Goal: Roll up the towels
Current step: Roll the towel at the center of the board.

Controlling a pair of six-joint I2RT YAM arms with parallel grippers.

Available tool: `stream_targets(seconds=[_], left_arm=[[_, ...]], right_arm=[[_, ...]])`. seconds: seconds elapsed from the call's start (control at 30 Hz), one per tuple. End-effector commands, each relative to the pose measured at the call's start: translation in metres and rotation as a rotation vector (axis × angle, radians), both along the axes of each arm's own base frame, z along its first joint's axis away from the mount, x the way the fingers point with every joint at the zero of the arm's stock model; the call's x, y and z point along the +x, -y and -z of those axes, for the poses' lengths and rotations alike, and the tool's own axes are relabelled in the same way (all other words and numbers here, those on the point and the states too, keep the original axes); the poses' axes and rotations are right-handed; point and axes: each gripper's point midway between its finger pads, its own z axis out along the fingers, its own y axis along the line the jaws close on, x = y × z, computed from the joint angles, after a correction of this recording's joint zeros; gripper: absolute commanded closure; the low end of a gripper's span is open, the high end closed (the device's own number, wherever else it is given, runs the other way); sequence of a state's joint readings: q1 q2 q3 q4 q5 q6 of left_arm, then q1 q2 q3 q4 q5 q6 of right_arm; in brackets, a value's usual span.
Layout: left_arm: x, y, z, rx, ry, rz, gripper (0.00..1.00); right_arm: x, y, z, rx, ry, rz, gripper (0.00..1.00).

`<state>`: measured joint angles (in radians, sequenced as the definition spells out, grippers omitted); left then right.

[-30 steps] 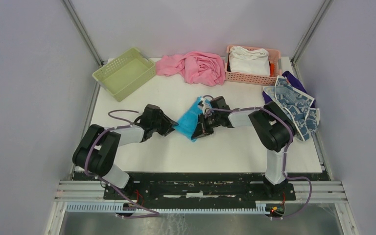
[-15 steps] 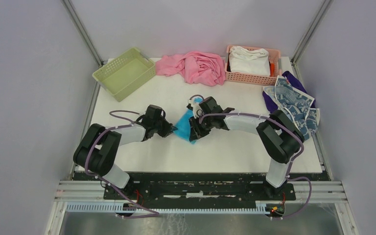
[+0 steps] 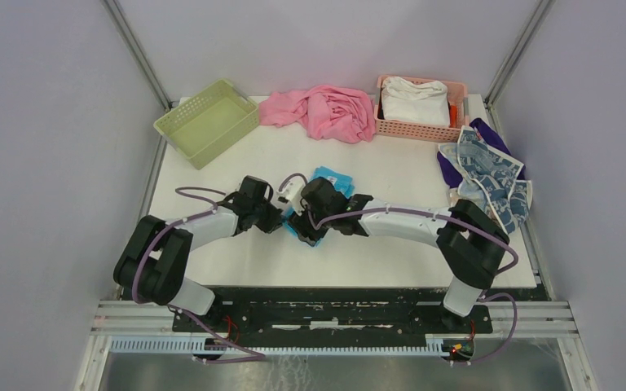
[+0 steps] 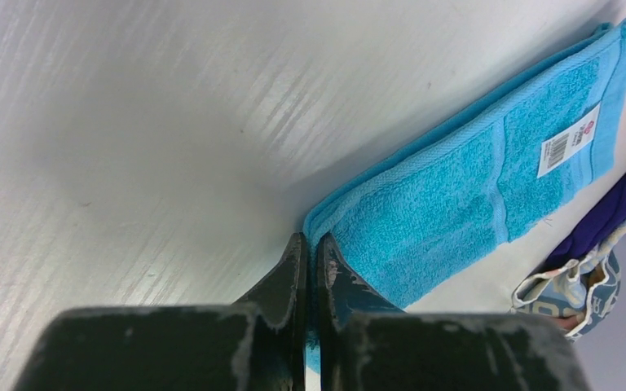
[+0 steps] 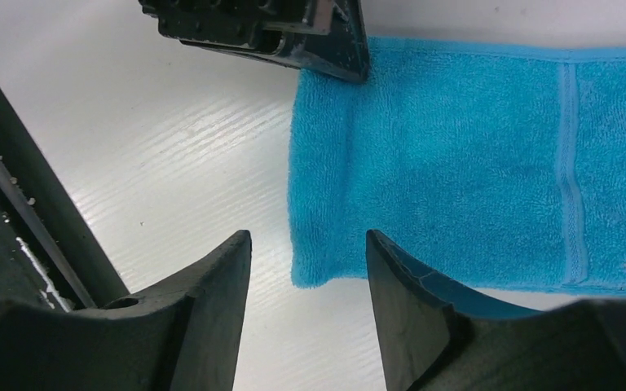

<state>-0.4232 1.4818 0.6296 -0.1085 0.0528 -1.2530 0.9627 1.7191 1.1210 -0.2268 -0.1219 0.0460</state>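
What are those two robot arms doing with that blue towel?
The left gripper is pinched shut on one corner of the blue towel, which lies flat on the white table. The right gripper hangs open over the next corner of the same end. The towel is not rolled yet.

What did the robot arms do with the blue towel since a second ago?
The left gripper pinched shut on the blue towel's corner. The right gripper let go, opened and slid left along the towel, which now lies flatter. The pink cloth and green basket stayed put.
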Motion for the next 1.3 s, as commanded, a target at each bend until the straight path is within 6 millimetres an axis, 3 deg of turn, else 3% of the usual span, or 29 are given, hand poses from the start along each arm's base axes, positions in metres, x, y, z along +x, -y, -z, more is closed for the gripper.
stream_targets(seconds=[0.0,0.17,0.5,0.6,0.87,1.07,1.27], left_arm=[[0.009,0.003,-0.019,-0.035,0.017,-0.055,0.97],[0.009,0.002,-0.021,-0.038,0.019,-0.068,0.97],[0.009,-0.003,-0.022,-0.031,0.017,-0.094,0.97],[0.009,-0.004,-0.022,-0.025,0.016,-0.097,0.97],[0.004,-0.016,-0.017,0.002,0.012,-0.118,0.96],[0.001,-0.029,-0.017,0.035,0.052,-0.115,0.79],[-0.003,-0.042,-0.028,0.050,0.134,-0.117,0.41]], right_arm=[[0.008,-0.012,0.004,-0.069,0.132,-0.021,0.40],[0.000,-0.009,0.032,-0.152,0.163,-0.041,0.45],[-0.001,0.013,0.062,-0.281,0.217,0.000,0.60],[-0.001,0.016,0.065,-0.297,0.233,0.008,0.63],[-0.021,0.002,0.051,-0.215,0.155,-0.089,0.88],[-0.036,-0.015,0.031,0.010,-0.110,-0.145,1.00],[-0.033,-0.026,0.009,0.277,-0.424,-0.159,0.99]])
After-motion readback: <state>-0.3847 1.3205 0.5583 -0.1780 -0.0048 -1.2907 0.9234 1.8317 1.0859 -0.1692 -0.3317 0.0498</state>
